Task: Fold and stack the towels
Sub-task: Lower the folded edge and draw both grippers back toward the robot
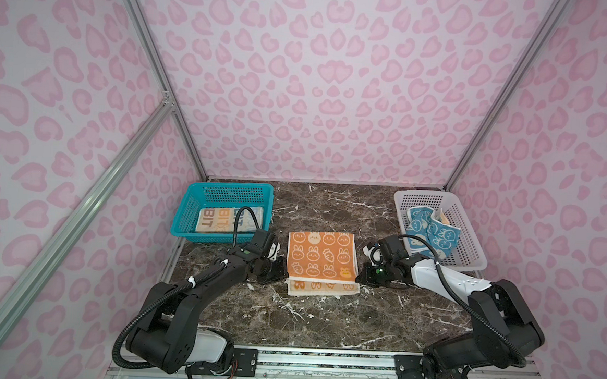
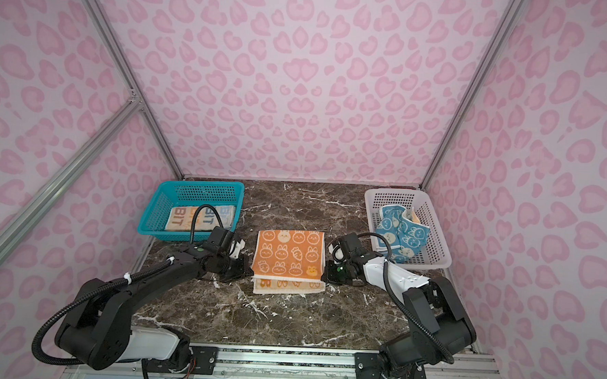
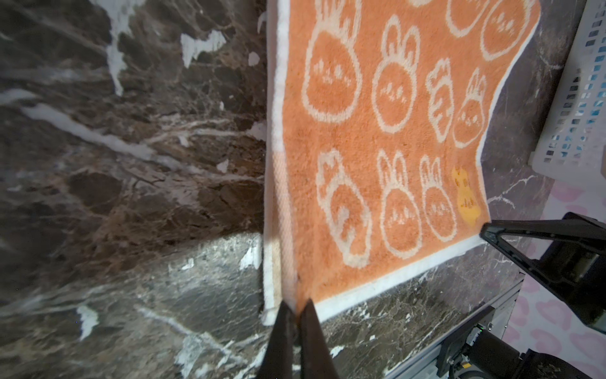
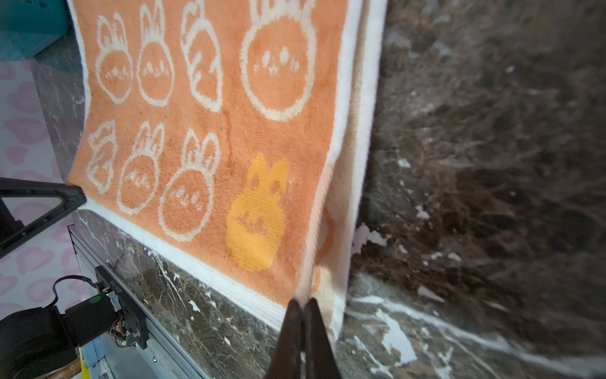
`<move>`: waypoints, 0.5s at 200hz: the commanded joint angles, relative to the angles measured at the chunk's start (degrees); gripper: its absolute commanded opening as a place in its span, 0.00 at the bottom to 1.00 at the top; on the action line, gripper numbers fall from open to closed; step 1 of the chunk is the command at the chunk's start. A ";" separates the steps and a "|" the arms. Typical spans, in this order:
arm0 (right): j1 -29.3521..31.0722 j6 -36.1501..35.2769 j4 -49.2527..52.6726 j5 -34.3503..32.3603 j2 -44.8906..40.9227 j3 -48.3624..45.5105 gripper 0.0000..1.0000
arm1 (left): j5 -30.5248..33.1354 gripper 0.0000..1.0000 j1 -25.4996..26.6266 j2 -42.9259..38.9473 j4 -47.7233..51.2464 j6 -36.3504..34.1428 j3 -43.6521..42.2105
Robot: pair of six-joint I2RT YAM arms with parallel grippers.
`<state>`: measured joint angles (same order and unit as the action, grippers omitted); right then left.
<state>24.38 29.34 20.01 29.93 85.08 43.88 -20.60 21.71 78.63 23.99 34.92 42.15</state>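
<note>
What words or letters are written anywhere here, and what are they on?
"BIT", seen more than once: on the cream towel in the teal basket; a cable hides the rest.
The orange towel: rabbit and carrot drawings only, no words.
Tiny print on the black bracket: too small to read.

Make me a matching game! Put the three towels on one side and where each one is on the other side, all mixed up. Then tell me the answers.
Towels
1. cream towel
2. orange towel
3. blue towel

Places
A. crumpled in the white basket
B. lying flat in the teal basket
C. on the table, with a near corner pinched by the left pincer and another by the right pincer

Pairs: 1-B, 2-C, 3-A
</note>
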 commanded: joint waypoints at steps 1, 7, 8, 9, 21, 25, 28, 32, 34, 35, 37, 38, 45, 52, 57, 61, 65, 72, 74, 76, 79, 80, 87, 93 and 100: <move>-0.12 -1.01 4.25 -4.76 -1.32 2.84 0.00 | 3.85 0.02 -0.03 -0.92 1.11 0.46 1.88; -0.21 -1.32 5.43 -5.12 -1.81 3.85 0.00 | 3.80 0.02 0.07 -1.26 1.45 0.58 2.33; -0.21 -1.40 5.63 -5.18 -1.92 4.02 0.00 | 3.81 0.02 0.12 -1.32 1.47 0.63 2.37; -0.21 -1.53 5.82 -5.25 -2.01 4.20 0.00 | 3.81 0.02 0.10 -1.43 1.49 0.66 2.43; -0.48 -2.29 7.95 -5.96 -3.02 5.70 0.00 | 3.73 0.02 0.37 -2.37 1.71 1.14 2.75; -0.59 -2.44 8.52 -6.15 -3.42 6.08 0.00 | 3.64 0.02 0.47 -2.62 1.72 1.32 2.78; -0.64 -2.63 8.87 -6.27 -3.63 6.21 0.00 | 3.56 0.02 0.57 -2.80 1.76 1.44 2.76; -0.80 -2.80 9.26 -6.44 -3.91 6.42 0.00 | 3.56 0.02 0.68 -3.10 1.76 1.59 2.70; -0.82 -2.93 9.39 -6.46 -4.03 6.47 0.00 | 3.55 0.02 0.80 -3.19 1.76 1.63 2.68; -0.82 -3.00 9.46 -6.51 -4.08 6.43 0.00 | 3.55 0.02 0.88 -3.29 1.76 1.68 2.63; -0.87 -3.05 9.59 -6.52 -4.16 6.47 0.00 | 3.55 0.02 0.92 -3.39 1.74 1.77 2.57; -0.89 -3.06 9.69 -6.54 -4.19 6.52 0.00 | 3.59 0.02 0.98 -3.44 1.75 1.79 2.54; -0.88 -3.21 9.96 -6.51 -4.27 6.34 0.00 | 3.64 0.02 1.32 -3.57 1.63 1.95 2.23; -0.85 -3.19 9.81 -6.18 -4.24 5.82 0.00 | 3.64 0.02 1.61 -3.69 1.55 2.12 1.77; -0.74 -3.16 9.51 -6.04 -4.28 5.36 0.00 | 3.55 0.02 1.79 -3.67 1.30 2.25 1.24; -0.66 -3.08 9.25 -6.10 -4.35 4.81 0.00 | 3.55 0.02 2.00 -3.71 1.03 2.39 0.80; -0.71 -2.98 8.91 -6.16 -4.34 4.21 0.00 | 3.55 0.02 2.14 -3.70 0.86 2.50 0.37; -0.65 -2.77 8.14 -6.16 -4.24 3.12 0.00 | 3.55 0.02 2.45 -3.57 0.28 2.74 -0.46; -0.63 -2.68 7.95 -6.15 -4.27 2.76 0.00 | 3.55 0.02 2.56 -3.46 0.10 2.75 -0.79; -0.67 -2.62 7.70 -6.12 -4.19 2.52 0.00 | 3.59 0.02 2.72 -3.39 -0.13 2.85 -1.05; -0.71 -2.55 7.38 -6.12 -4.14 1.92 0.00 | 3.68 0.02 2.83 -3.31 -0.35 2.95 -1.44; -0.64 -2.50 7.22 -6.07 -4.13 1.79 0.00 | 3.70 0.02 2.91 -3.22 -0.44 3.00 -1.54; -0.52 -2.18 6.26 -5.72 -3.87 0.57 0.00 | 3.75 0.02 3.21 -2.87 -1.04 3.29 -2.49; -0.33 -1.83 5.49 -5.51 -3.67 -0.26 0.00 | 3.65 0.02 3.41 -2.50 -1.68 3.52 -3.33; 0.07 -1.51 4.63 -5.65 -3.29 -1.29 0.00 | 3.56 0.02 3.80 -2.13 -2.49 3.79 -4.17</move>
<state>23.97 27.33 25.61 27.07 80.97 45.23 -19.57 24.95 75.53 22.44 37.39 40.32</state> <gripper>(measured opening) 0.052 0.070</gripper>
